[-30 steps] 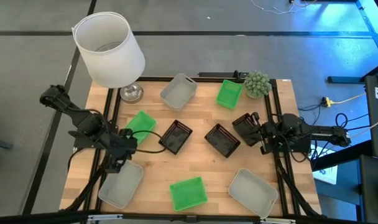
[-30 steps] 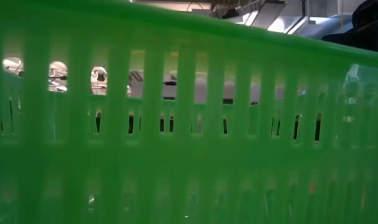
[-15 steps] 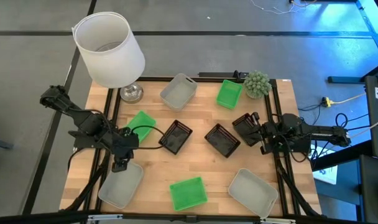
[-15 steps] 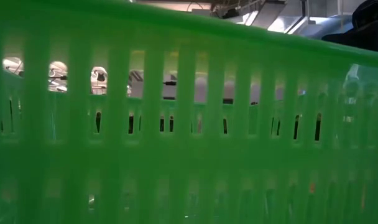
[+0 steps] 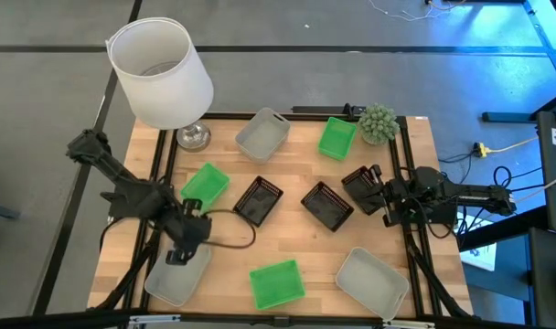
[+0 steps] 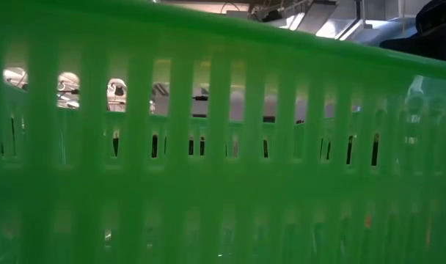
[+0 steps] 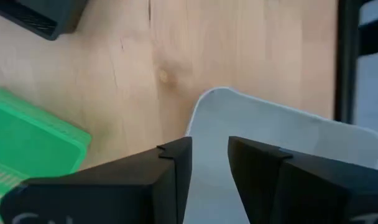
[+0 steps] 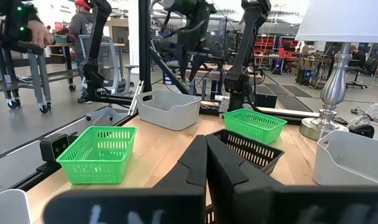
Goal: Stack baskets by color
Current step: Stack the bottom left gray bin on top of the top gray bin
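Observation:
My left gripper points down, open by a narrow gap, just above the far rim of a grey-white basket at the near left; nothing is between its fingers. Two more grey-white baskets lie at the far middle and near right. Green baskets sit at the left, far right and near middle. Three black baskets lie mid-table. My right gripper waits shut at the right edge, beside the rightmost black basket.
A large white lampshade on a metal lamp base stands at the far left corner. A fuzzy green plant ball sits at the far right. A green basket's slotted wall fills the low view. People show in the room beyond.
My left gripper has moved down, staying by the far rim of the near-left grey-white basket. Its cable loop has swung out over the bare wood. The baskets have stayed where they were.

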Robot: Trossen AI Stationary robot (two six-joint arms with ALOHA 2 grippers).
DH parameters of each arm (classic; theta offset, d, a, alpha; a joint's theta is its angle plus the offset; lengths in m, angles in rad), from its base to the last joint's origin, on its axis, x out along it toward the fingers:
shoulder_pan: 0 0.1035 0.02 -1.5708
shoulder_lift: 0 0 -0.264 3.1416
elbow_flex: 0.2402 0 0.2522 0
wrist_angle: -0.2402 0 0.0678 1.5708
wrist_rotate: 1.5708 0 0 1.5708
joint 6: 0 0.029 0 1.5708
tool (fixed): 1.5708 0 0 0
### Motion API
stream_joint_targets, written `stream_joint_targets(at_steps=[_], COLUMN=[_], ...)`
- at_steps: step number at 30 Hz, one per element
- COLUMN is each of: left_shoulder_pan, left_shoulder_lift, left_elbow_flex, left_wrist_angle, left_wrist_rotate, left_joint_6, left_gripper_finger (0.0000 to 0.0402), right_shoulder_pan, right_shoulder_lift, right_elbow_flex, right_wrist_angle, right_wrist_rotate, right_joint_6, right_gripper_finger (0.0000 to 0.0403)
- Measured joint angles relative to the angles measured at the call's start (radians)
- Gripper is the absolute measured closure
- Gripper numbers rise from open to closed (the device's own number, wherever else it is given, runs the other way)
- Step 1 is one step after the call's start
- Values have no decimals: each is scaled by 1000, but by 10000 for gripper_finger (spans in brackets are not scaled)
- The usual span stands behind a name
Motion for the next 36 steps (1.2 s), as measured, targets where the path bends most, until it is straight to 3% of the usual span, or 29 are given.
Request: stream_joint_targets(at_steps=[6, 19, 36], left_shoulder_pan=[-22, -22, -23], left_shoulder_lift=[87, 227, 251], left_elbow_flex=[0, 0, 0], left_wrist_angle=[-4, -4, 6], left_wrist_rotate=[-73, -59, -39], left_joint_6=[3, 2, 1], left_gripper_finger=[304, 307, 307], right_shoulder_pan=[0, 0, 0], right_shoulder_lift=[0, 0, 0], right_elbow_flex=[0, 0, 0], right_wrist_angle=[0, -1, -2], right_wrist_rotate=[0, 0, -1], right_joint_6=[0, 0, 0], right_gripper_finger=[402, 402, 402])
